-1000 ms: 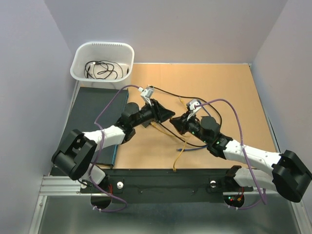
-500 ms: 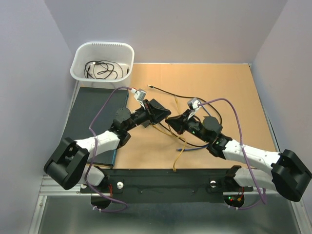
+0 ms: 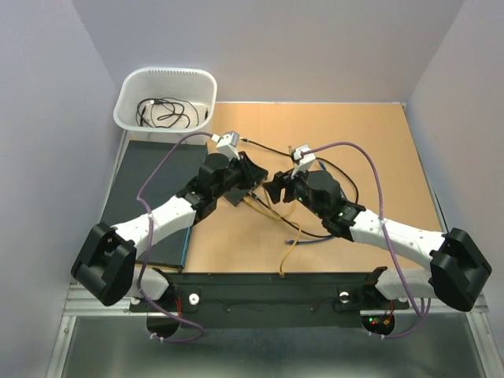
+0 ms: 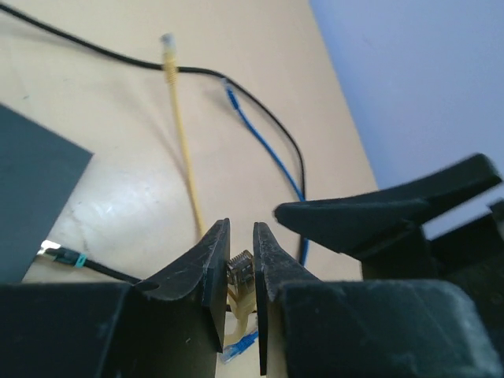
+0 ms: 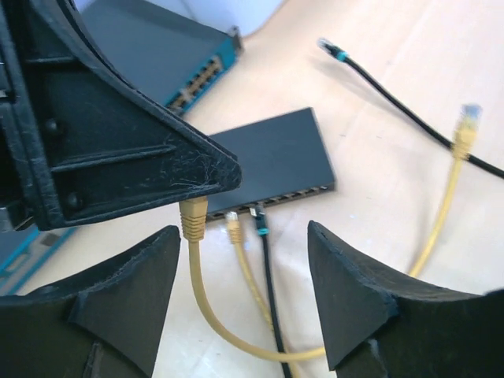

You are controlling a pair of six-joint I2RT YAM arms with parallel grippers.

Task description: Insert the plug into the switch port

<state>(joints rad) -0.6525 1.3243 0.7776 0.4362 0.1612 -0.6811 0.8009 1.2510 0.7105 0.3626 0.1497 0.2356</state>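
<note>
Insertion pending: left end effector (image 4: pixel 239 236) clamped on plug (image 4: pixel 240 272), held near but clear of switch port (image 5: pixel 295 193) row on tabletop (image 3: pixel 354 134); right end effector (image 5: pixel 242 230) spread wide, empty.

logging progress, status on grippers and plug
Left gripper shut on yellow plug. Right gripper open, beside it. Plug not yet in the switch; black cable at its port row.

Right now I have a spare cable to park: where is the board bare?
Bare: the far right of the board, beyond the black cable; and the near strip between the large dark box and the yellow cable. Crowded: the middle, where the jaws, plug and small black box meet.
</note>
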